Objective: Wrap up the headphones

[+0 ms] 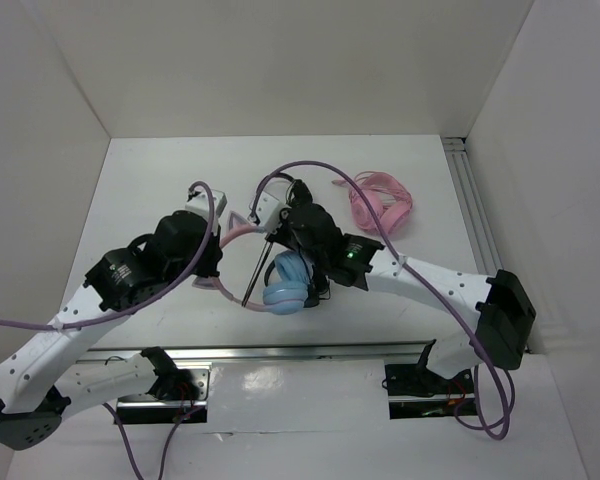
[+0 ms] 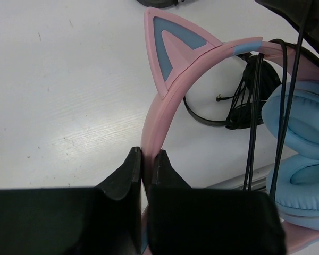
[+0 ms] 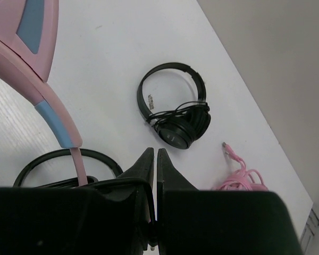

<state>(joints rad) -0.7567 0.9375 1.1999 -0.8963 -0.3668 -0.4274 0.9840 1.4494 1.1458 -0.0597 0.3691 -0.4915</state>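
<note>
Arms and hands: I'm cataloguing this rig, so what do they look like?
The left arm and right arm are white shells with bulky black joints, each trailing a purple cable. A green light glows near the right wrist. The left hand and right hand have black wedge-shaped fingers.

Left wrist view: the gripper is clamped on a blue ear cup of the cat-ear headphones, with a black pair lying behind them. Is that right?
No. The left wrist view shows the left gripper clamped on the headphones' pink headband, below the cat ear; the blue ear cups are not gripped. The black pair lies behind them.
</note>
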